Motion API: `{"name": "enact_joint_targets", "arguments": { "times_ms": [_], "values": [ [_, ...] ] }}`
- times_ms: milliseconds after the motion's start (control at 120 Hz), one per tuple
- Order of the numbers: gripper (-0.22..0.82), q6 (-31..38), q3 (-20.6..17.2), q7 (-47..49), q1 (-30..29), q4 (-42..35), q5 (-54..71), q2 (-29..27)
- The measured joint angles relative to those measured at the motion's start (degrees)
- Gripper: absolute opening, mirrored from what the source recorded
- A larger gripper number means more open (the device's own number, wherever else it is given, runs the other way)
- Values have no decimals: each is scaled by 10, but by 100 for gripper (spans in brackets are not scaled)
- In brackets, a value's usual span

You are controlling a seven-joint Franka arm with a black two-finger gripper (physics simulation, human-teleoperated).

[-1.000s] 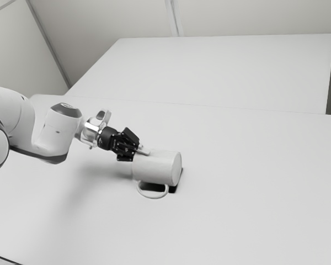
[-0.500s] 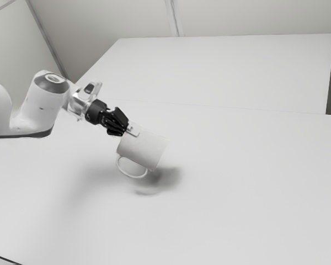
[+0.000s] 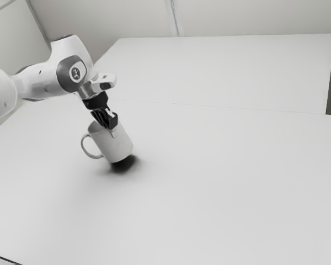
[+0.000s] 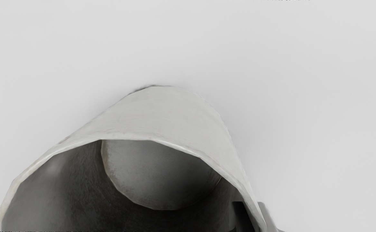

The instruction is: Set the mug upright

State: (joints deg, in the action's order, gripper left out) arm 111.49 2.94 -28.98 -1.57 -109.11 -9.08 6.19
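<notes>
One side of your mug (image 3: pixel 115 146) is pinched in the gripper (image 3: pixel 112 131), jaws narrow on its wall, one inside, one outside. It's leaning over the table (image 3: pixel 226 182), mouth up, base kicked toward the exterior view's right. Looks like you're on the righting step, so level that base, then ease it down before letting go. Your arm (image 3: pixel 37 83) reaches in high, then bends so the gripper points steeply down.
</notes>
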Motion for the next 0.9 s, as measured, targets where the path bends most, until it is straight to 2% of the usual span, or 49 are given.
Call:
{"name": "enact_joint_targets", "arguments": {
  "times_ms": [200, 367, 467, 500, 625, 700, 792, 900],
  "values": [
    [-18, 59, -7, 42, -1, -28, 58, 6],
    [-17, 81, -17, 70, 0, -41, 70, 19],
    [-14, 88, -18, 84, 0, -44, 73, 32],
    [-10, 89, -19, 87, 0, -45, 73, 35],
    [18, 94, -21, 101, -1, -47, 74, 36],
    [30, 95, -28, 108, -1, -47, 73, 32],
    [41, 92, -32, 115, -1, -43, 71, 14],
    [49, 74, -34, 121, 0, -15, 67, -4]
  ]
}}
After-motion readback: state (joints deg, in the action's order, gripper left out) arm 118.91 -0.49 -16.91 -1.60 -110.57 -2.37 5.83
